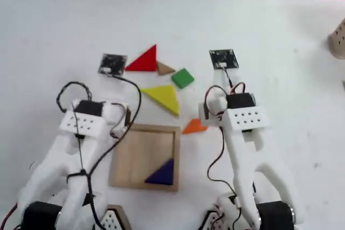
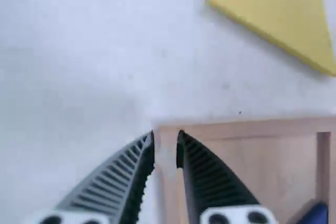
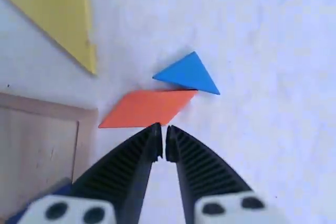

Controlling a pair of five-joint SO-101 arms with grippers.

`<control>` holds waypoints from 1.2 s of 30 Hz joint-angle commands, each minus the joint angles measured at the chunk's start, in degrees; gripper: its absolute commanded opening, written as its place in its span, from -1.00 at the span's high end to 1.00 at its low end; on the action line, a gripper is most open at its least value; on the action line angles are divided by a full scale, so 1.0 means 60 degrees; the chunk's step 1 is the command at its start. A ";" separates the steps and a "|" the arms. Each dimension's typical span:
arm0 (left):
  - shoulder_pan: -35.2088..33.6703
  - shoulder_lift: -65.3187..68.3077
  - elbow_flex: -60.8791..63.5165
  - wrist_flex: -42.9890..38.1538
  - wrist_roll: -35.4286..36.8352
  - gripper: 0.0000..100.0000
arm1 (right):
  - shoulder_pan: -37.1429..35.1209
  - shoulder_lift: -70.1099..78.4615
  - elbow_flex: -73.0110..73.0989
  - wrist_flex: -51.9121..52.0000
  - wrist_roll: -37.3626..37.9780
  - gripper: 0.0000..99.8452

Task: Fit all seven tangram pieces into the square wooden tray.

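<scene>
left pincer (image 2: 166, 142) is closed onto the left rim of the square wooden tray (image 2: 236, 127), at its far-left corner. right pincer (image 3: 162, 140) is all but closed and holds nothing, its tips just near of the orange parallelogram (image 3: 147, 107), which touches the blue triangle (image 3: 188, 73). tray lies on the bench (image 1: 280, 36) between the arms, with the dark blue triangle (image 1: 161, 174) in its near-right corner. yellow triangle (image 1: 163, 96), green square (image 1: 183, 77) and red triangle (image 1: 144, 60) lie beyond the tray.
</scene>
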 commanded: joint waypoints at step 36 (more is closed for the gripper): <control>-0.3348 0.3201 -0.2110 -0.1011 -0.0967 0.82 | 0.0256 -0.0330 0.0234 -0.0344 0.0015 0.96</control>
